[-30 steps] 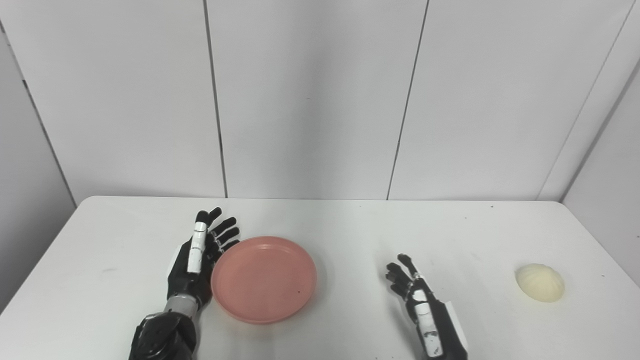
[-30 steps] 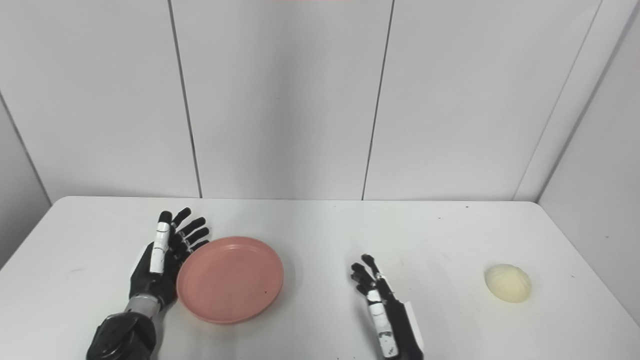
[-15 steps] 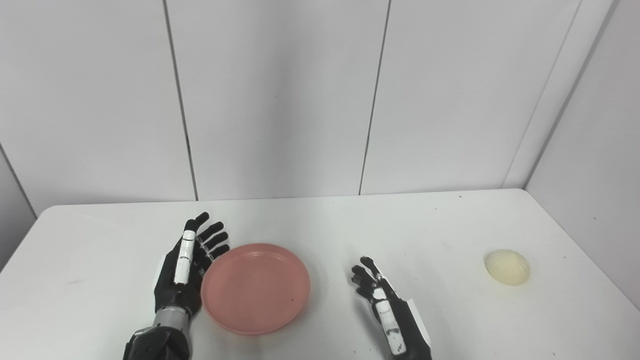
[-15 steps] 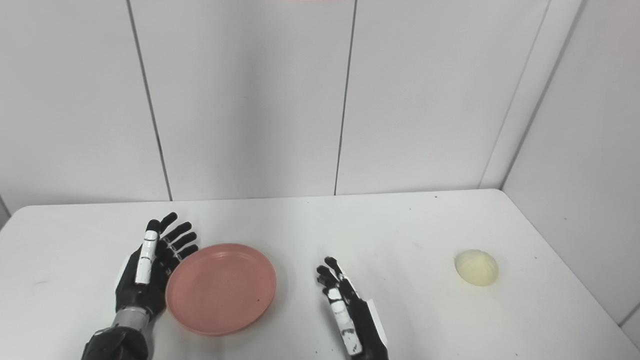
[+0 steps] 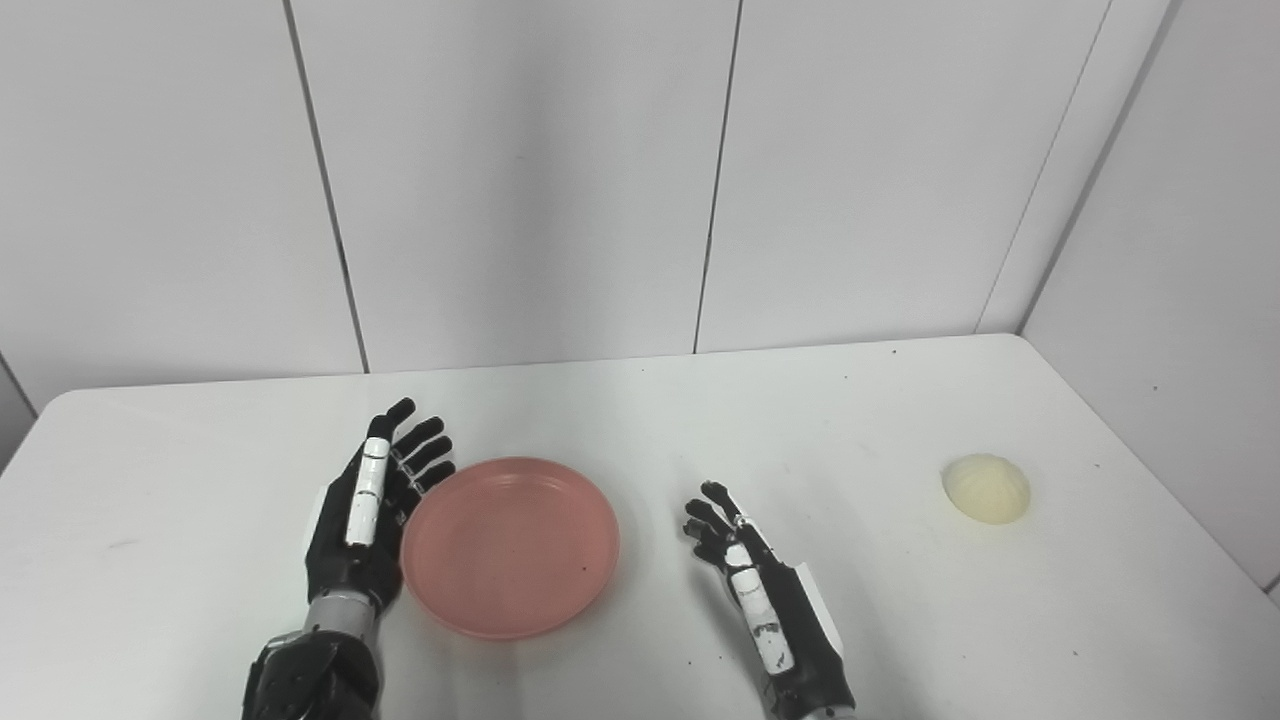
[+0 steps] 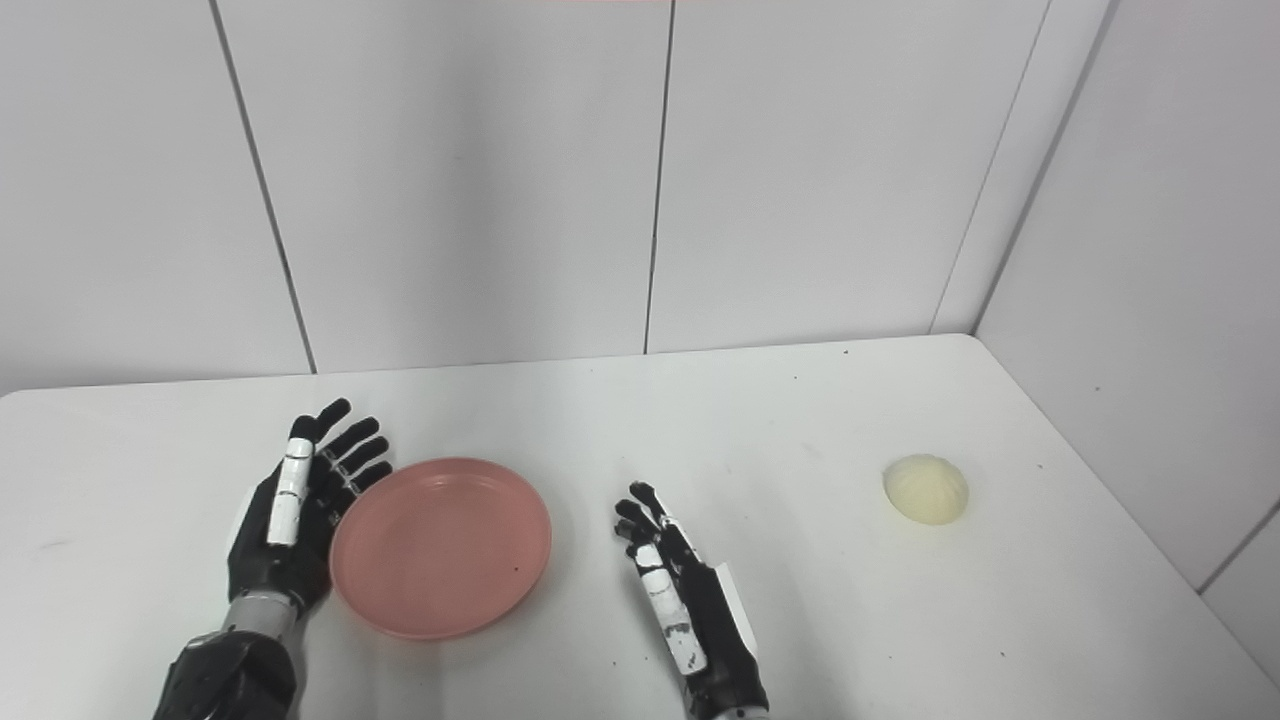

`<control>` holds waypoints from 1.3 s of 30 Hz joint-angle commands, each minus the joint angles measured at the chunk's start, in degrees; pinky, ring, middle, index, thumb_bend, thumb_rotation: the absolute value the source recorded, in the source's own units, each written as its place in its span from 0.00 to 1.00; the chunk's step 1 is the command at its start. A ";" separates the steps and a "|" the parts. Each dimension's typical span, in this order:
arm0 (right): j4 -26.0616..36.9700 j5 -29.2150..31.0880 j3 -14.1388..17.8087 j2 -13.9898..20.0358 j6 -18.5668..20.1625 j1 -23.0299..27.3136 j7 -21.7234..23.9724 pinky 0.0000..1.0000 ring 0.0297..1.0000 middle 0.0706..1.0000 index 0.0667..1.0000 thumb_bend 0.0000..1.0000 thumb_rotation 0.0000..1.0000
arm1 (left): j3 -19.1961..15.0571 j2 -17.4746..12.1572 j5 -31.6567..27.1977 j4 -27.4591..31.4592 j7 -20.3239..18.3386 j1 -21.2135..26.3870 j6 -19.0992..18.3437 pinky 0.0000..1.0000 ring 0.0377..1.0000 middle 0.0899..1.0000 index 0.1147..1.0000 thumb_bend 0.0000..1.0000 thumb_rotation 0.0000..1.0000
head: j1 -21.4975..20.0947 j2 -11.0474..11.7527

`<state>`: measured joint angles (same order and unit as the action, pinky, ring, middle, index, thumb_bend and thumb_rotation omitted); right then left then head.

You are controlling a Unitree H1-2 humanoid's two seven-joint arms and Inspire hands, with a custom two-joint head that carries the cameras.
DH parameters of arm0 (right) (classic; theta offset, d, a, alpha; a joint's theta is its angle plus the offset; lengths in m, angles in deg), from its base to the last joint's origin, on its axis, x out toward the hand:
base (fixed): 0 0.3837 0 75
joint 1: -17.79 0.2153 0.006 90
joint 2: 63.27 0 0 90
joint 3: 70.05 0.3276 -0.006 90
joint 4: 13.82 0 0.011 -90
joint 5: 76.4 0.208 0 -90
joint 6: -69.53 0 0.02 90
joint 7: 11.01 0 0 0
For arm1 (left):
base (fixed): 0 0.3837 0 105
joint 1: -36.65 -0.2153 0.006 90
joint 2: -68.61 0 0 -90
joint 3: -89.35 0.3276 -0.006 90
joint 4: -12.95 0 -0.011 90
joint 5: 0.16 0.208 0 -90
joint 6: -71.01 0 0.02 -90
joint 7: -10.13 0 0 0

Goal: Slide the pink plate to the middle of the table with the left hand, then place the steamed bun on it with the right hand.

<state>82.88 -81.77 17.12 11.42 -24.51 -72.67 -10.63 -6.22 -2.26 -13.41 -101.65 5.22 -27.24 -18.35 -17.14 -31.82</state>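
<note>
Left eye view: the pink plate (image 5: 509, 546) lies left of the table's (image 5: 900, 620) middle, the left hand (image 5: 368, 515) flat against its left rim, fingers spread and holding nothing. The right hand (image 5: 755, 590), likewise unclenched and empty, waits well apart from the steamed bun (image 5: 986, 488) near the right edge. The slide appears under way; next, push rightward.

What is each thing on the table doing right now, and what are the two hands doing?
pink plate: flat on the table, empty, left hand at its left rim.
steamed bun: alone on the table, far right, untouched.
left hand: open, fingers spread beside the plate.
right hand: open, holding nothing, right of the plate.
</note>
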 commanded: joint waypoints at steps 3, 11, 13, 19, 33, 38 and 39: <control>-0.08 -3.39 0.64 -0.17 -6.08 0.40 -3.28 0.80 0.80 0.83 0.88 0.63 0.91 | 0.81 -0.17 0.31 0.11 -0.70 -0.27 -0.24 0.74 0.76 0.74 0.79 0.67 0.75 | 0.05 0.19; 8.61 -7.02 3.41 3.73 -1.28 3.39 -3.26 0.74 0.78 0.83 0.85 0.74 0.80 | 1.90 0.33 0.58 -0.31 -0.56 0.16 0.21 0.73 0.76 0.74 0.80 0.66 0.77 | 0.39 1.59; 9.81 -5.92 4.87 5.60 -0.09 4.55 -2.69 0.73 0.79 0.84 0.85 0.75 0.78 | 1.88 0.34 0.50 -0.71 -0.54 0.30 0.23 0.73 0.76 0.74 0.80 0.66 0.78 | 0.54 1.83; 10.58 -8.45 8.12 13.49 0.88 8.58 -1.30 0.70 0.77 0.83 0.87 0.81 0.79 | 2.07 -0.02 0.84 -1.00 -0.57 0.19 0.28 0.74 0.77 0.74 0.81 0.66 0.80 | 0.49 2.13; 17.30 -23.35 9.69 35.05 21.18 18.90 12.31 0.68 0.79 0.84 0.86 0.93 0.65 | 2.39 -0.06 2.01 -1.11 -1.14 -0.27 0.66 0.73 0.77 0.75 0.82 0.64 0.82 | 0.46 2.59; 12.43 -27.46 8.99 40.08 19.72 20.06 12.85 0.70 0.82 0.84 0.83 0.97 0.70 | 2.75 0.14 2.15 -0.41 -1.47 -0.56 0.66 0.73 0.77 0.75 0.81 0.63 0.82 | 0.60 2.60; 11.80 -28.60 8.52 40.96 19.96 20.26 13.16 0.71 0.83 0.84 0.83 0.97 0.70 | 2.83 0.19 2.22 -0.21 -1.36 -0.63 0.47 0.73 0.77 0.75 0.81 0.63 0.82 | 0.65 2.60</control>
<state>94.03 -108.74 25.72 50.13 -3.62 -54.62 2.55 -3.84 -2.12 -11.86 -101.97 3.85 -27.46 -17.49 -16.52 -29.18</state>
